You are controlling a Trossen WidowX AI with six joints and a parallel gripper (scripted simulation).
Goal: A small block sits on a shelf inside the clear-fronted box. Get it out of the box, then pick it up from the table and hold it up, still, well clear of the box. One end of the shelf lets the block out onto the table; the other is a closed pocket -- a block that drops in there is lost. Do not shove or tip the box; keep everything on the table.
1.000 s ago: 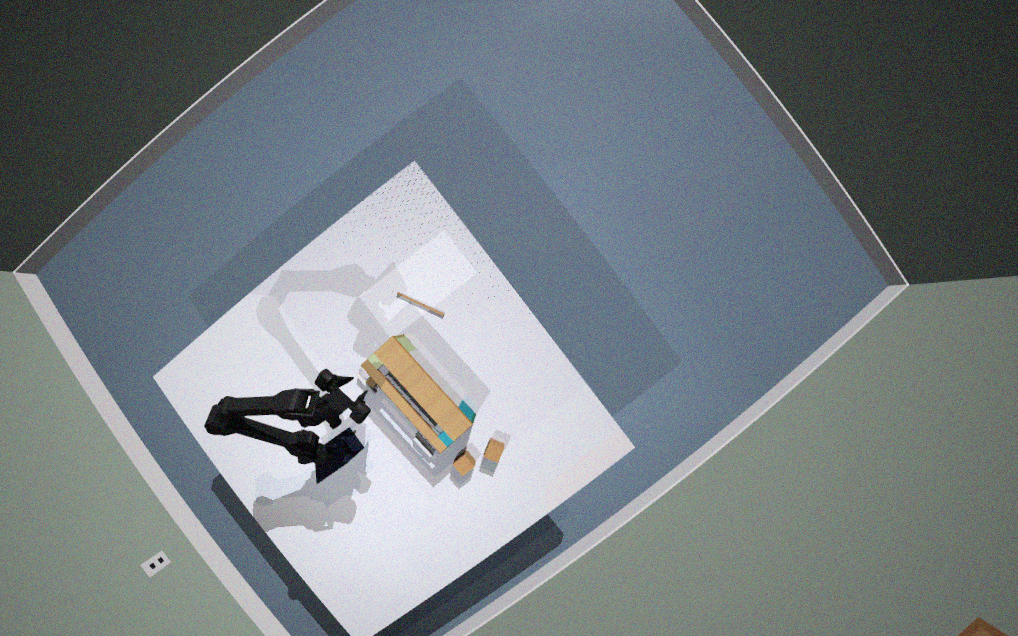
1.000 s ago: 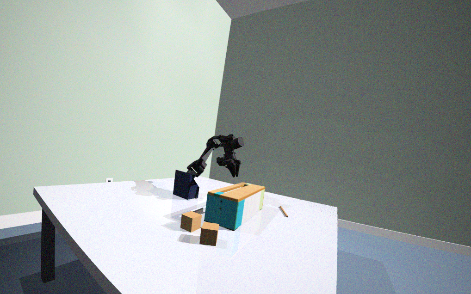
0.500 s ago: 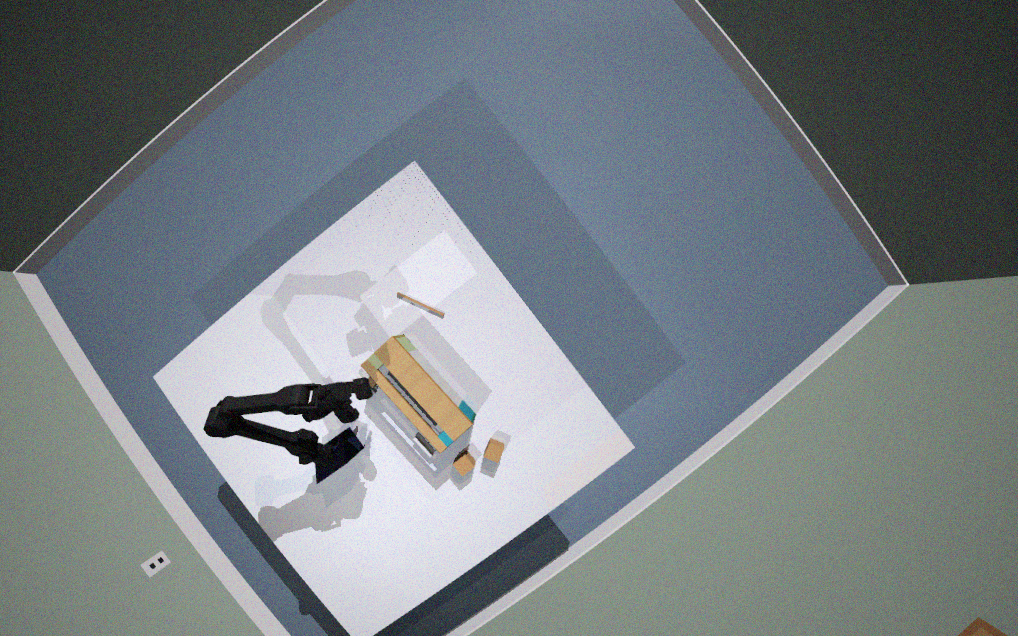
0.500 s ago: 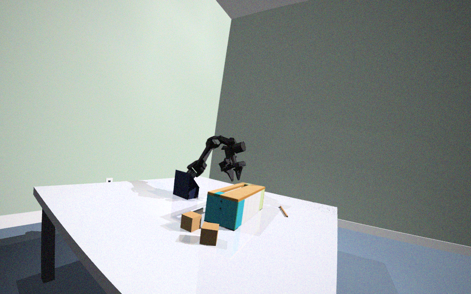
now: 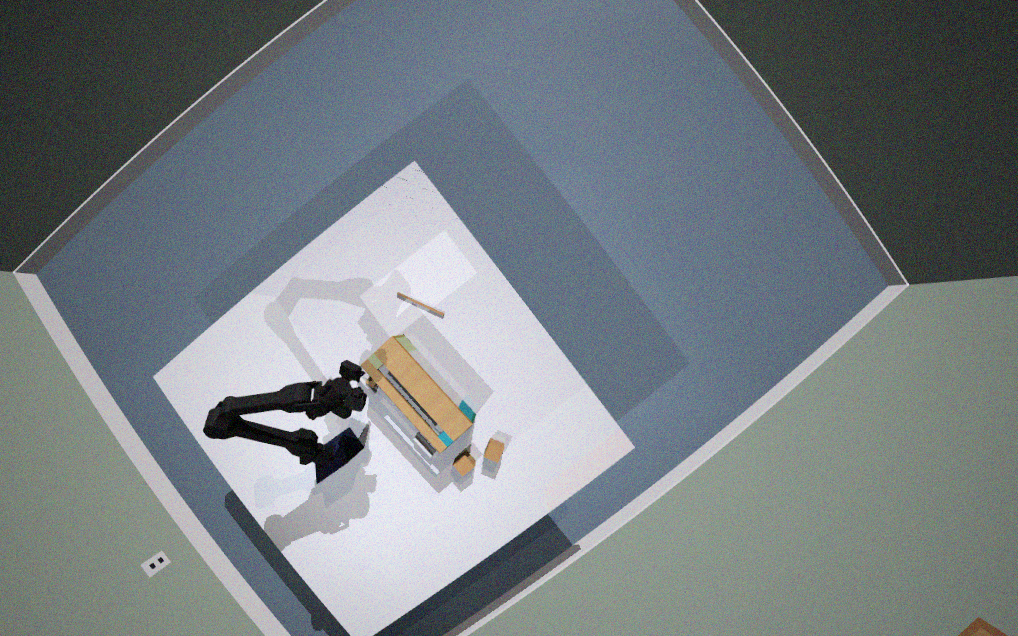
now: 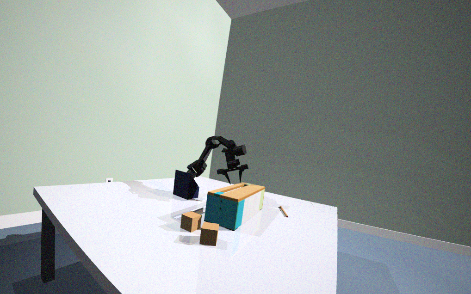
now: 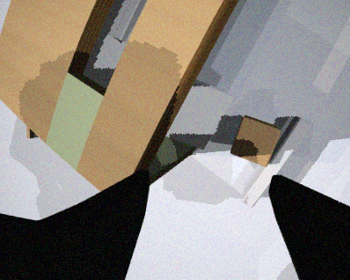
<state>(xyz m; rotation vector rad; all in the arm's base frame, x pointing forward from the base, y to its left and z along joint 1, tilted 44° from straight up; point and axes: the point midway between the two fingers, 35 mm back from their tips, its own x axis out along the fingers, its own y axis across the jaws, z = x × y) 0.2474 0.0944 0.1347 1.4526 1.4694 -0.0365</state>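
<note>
Tool (image 6: 232,174): partly open, held nothing, hung above the box's (image 6: 235,204) pale-green end.
Block (image 7: 258,140): seen in wrist view on the shelf inside the box, ahead and right of the tool.
Box axis: ran away from the tool toward the teal end.

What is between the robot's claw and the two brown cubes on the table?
The long box lies between: the gripper hovers over its far end, the cubes sit past its teal end, seen in the exterior view.
</note>
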